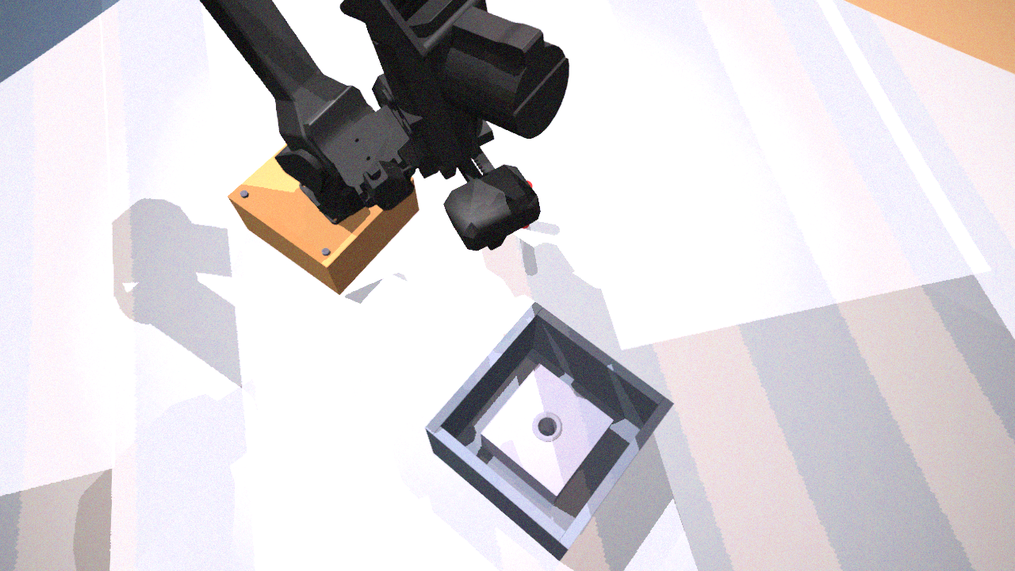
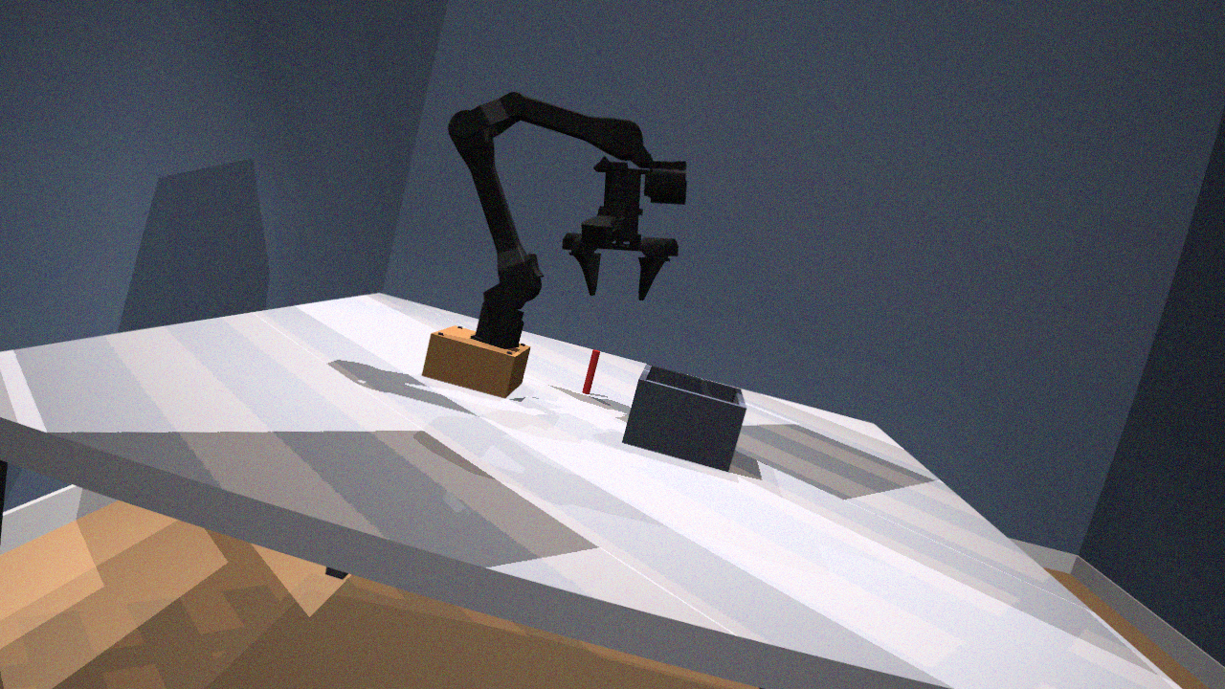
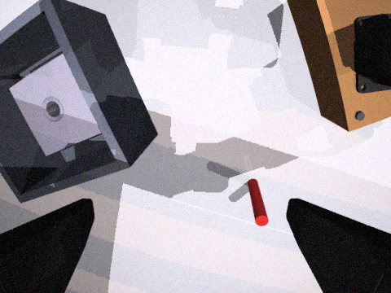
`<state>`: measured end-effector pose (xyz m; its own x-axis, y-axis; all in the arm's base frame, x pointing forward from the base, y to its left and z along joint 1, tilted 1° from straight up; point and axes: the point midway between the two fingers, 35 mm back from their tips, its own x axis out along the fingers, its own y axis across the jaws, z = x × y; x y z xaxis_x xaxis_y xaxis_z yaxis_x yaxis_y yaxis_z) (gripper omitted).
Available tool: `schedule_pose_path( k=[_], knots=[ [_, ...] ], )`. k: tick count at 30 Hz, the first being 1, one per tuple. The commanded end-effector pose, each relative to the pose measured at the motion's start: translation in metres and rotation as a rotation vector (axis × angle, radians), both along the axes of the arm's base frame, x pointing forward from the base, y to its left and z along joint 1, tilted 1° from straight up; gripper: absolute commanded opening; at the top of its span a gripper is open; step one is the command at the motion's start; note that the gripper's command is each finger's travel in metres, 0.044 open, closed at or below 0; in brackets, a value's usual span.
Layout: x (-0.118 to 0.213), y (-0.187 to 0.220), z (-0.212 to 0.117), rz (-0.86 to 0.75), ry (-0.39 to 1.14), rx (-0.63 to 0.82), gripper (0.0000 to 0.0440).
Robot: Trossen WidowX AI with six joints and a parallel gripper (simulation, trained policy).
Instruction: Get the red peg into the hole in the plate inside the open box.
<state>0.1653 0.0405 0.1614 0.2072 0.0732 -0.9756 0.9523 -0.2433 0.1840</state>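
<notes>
Closest in the exterior view is the thick grey edge of a white table (image 1: 340, 426) (image 2: 428, 488) (image 3: 183, 256), its top crossed by pale bands and grey shadows. Below it lies a tan, wood-coloured floor (image 1: 951, 28) (image 2: 343, 633), patched with light and shade.

Farther in, an open dark grey box (image 1: 496, 500) (image 2: 683, 424) (image 3: 118, 81) stands on the table. A pale square plate (image 1: 511, 429) (image 3: 75, 118) lies at its bottom, with a round hole (image 1: 546, 426) (image 3: 53, 109) in the middle.

The red peg (image 1: 530, 184) (image 2: 590, 371) (image 3: 257, 201) stands upright on the table, outside the box, between it and the orange-brown base (image 1: 342, 261) (image 2: 466, 368) (image 3: 301, 37). From the base rises the black arm (image 1: 255, 49) (image 2: 492, 188). Its gripper (image 1: 439, 193) (image 2: 616, 297) (image 3: 193, 209) points down above the table, fingers wide apart and holding nothing.

Behind everything are plain blue-grey walls (image 1: 35, 35) (image 2: 813, 171), with a pale skirting board (image 2: 42, 518) along the floor.
</notes>
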Motion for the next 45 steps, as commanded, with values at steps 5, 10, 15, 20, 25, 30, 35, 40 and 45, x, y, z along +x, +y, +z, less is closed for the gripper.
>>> schedule_pose_path(
  k=[5, 10, 15, 20, 25, 30, 35, 40, 45],
  knots=[
    [-0.011, 0.022, -0.03, 0.166, 0.101, -0.065, 0.044],
    [-0.017, 0.037, -0.049, 0.293, 0.134, -0.101, 0.044],
    [-0.02, 0.052, -0.068, 0.416, 0.142, -0.128, 0.044],
    [-0.021, 0.065, -0.086, 0.522, 0.128, -0.145, 0.044],
    [-0.02, 0.077, -0.106, 0.603, 0.098, -0.152, 0.044],
    [-0.018, 0.087, -0.128, 0.654, 0.063, -0.148, 0.044],
    [-0.018, 0.094, -0.148, 0.68, 0.036, -0.135, 0.044],
    [-0.02, 0.097, -0.161, 0.689, 0.039, -0.119, 0.0395],
    [-0.025, 0.099, -0.166, 0.7, 0.069, -0.101, 0.0275]
  ],
)
